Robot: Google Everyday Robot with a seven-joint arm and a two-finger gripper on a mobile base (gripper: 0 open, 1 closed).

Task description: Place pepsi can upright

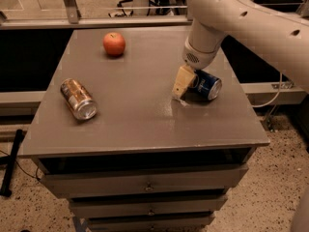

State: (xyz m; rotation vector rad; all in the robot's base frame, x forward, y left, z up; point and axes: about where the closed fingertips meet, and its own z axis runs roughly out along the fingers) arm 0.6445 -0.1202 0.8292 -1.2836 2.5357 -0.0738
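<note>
The pepsi can is dark blue with a silver end and lies on its side at the right of the grey table. Its silver end faces front right. My gripper comes down from the white arm and sits right at the can's left end, low over the table top. Its cream-coloured part stands against the can's left side. The far side of the can is hidden behind the gripper.
A bronze-brown can lies on its side at the table's left. A red apple sits at the back. The table's right edge is close beside the pepsi can. Drawers are below the front edge.
</note>
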